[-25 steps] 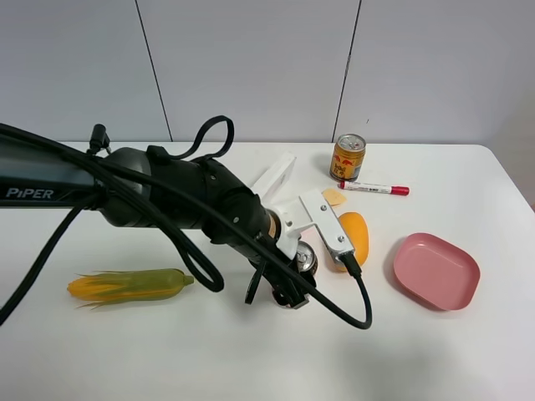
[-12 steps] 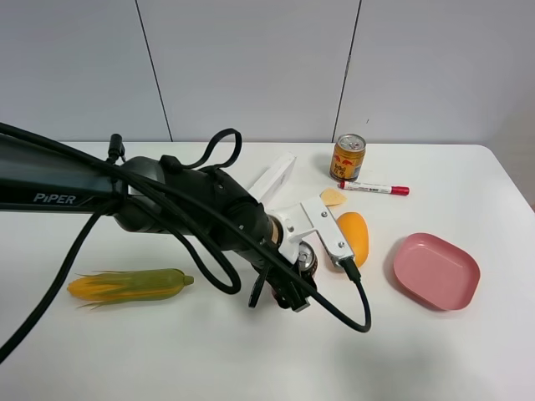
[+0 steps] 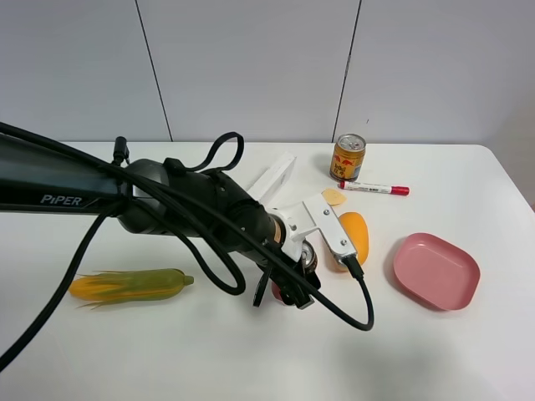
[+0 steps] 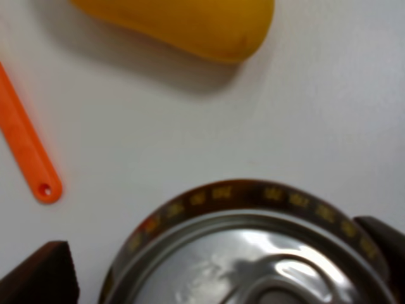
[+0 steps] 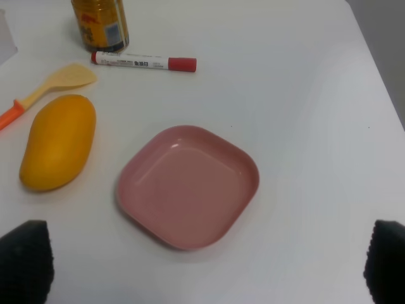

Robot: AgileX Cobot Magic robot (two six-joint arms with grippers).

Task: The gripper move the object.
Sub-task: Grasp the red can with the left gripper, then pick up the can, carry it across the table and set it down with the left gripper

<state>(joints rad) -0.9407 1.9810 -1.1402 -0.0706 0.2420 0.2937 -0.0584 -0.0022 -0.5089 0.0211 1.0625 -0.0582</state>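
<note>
Task looks to be at the grasp stage, by my read. The left gripper (image 3: 288,288) reaches across the middle of the tabletop (image 3: 209,359) & sits down over the red can (image 4: 253,253). The wrist view shows its silver top filling the space between the two dark jaws, one each side. One jaw looks right against the rim, the other seems a sliver off, so can't tell if they're pinching the can or just straddling it.

Can stands upright nr the tabletop's middle, just beside the mango (image 3: 353,236). In the high view it's mostly hidden under the white bracket (image 3: 322,219) & cables. No sign it's off the surface, tho its base isn't visible.

So approach done, grip unclear, the actual move not yet made. Task names no target; any free patch would prob serve.

The right gripper (image 5: 205,263) has jaws spread wide w/ nothing between, hanging nr the pink dish (image 5: 188,183), idle.

Surface is a plain white tabletop, smooth & evenly lit w/ soft shadows. Also on it:
- corn cob (image 3: 129,285) on the left
- gold can (image 3: 348,156) & red-capped marker (image 3: 374,188) toward the back
- orange-handled spatula (image 4: 25,152) nr the mango

Behind are pale grey wall panels (image 3: 251,67) w/ thin dark seams; nothing else of the room shows
</note>
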